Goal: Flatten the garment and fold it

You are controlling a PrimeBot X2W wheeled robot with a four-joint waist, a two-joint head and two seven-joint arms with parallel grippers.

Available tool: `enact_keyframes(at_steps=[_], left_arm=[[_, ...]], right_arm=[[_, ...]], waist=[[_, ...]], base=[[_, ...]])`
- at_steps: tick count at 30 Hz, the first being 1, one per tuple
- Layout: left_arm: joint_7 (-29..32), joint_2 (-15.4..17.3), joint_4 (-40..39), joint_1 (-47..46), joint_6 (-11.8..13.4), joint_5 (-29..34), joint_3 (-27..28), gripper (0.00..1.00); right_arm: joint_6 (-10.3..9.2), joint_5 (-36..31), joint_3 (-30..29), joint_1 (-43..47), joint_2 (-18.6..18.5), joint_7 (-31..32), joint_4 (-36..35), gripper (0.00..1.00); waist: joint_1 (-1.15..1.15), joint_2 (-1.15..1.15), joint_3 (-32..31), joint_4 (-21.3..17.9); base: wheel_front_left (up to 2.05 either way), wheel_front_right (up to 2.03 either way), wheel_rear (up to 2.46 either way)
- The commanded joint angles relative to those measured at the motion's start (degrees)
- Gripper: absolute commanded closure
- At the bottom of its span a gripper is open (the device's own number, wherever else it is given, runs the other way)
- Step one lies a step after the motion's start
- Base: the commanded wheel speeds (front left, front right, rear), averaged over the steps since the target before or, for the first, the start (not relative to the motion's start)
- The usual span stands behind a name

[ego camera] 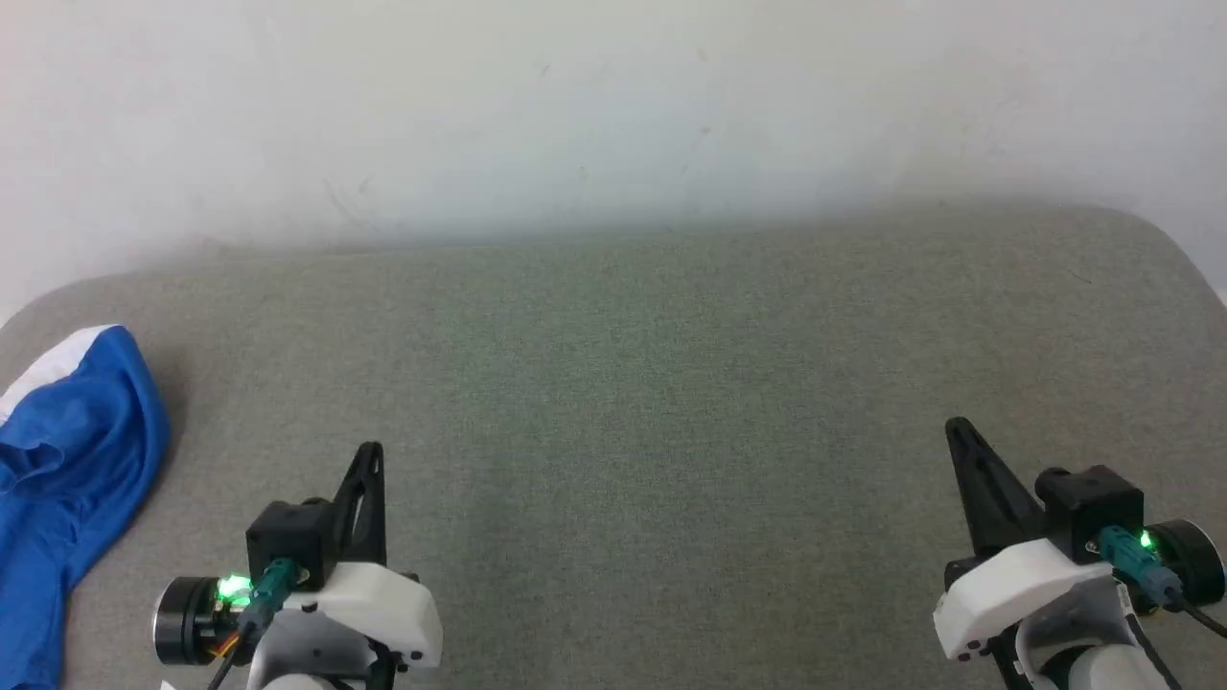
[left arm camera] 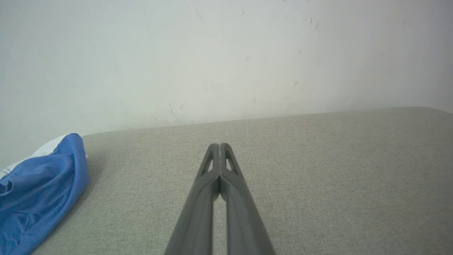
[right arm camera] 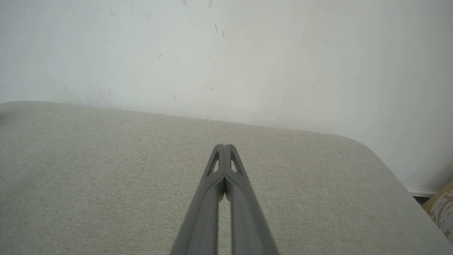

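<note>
The bright blue shorts (ego camera: 67,470) lie crumpled at the far left edge of the grey padded surface, a white trim patch at their top, partly cut off by the head view's edge. They also show at the lower left of the left wrist view, shorts (left arm camera: 39,187). My left gripper (ego camera: 372,450) hovers right of them, apart from the cloth, its fingers pressed together with nothing between them, left gripper (left arm camera: 219,145). My right gripper (ego camera: 956,426) is far across at the lower right, also shut and empty, right gripper (right arm camera: 224,146).
The grey fabric-covered surface (ego camera: 633,383) stretches wide between the grippers, with rounded corners at left and right. A pale wall (ego camera: 613,105) rises right behind its far edge. A patterned tan object (right arm camera: 442,209) sits on the floor past the right corner.
</note>
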Motion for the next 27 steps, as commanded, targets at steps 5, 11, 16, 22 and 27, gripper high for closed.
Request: enact_keyframes(at_steps=[5, 11, 16, 22, 27], left_arm=[[0.01, -0.13, 0.13, -0.69, -0.46, 0.2, 0.25, 1.0], [0.01, -0.13, 0.13, -0.69, -0.46, 0.2, 0.25, 1.0], [-0.01, 0.01, -0.01, 0.03, 0.02, -0.02, -0.04, 0.0], [-0.5, 0.01, 0.05, 0.24, -0.07, -0.36, -0.01, 0.0], [-1.1, 0.0, 0.07, 0.53, -0.2, -0.79, 0.06, 0.0]], right_arm=[[-0.11, -0.43, 0.02, -0.49, 0.17, 0.03, -0.25, 1.0], [-0.11, -0.43, 0.02, -0.49, 0.17, 0.03, -0.25, 1.0], [0.0, 0.03, -0.01, 0.01, -0.03, -0.01, 0.08, 0.0], [0.0, 0.44, -0.43, 0.2, -0.04, -0.5, 0.2, 0.0], [-0.01, 0.89, -1.02, 0.44, -0.03, -1.1, 0.29, 0.0]], waist=[[0.0, 0.0, 0.0, 0.0], [0.0, 0.0, 0.0, 0.0], [0.0, 0.0, 0.0, 0.0], [0.0, 0.0, 0.03, 0.01], [0.0, 0.0, 0.07, 0.03]], base=[[0.0, 0.0, 0.0], [0.0, 0.0, 0.0], [0.0, 0.0, 0.0], [0.0, 0.0, 0.0], [0.0, 0.0, 0.0]])
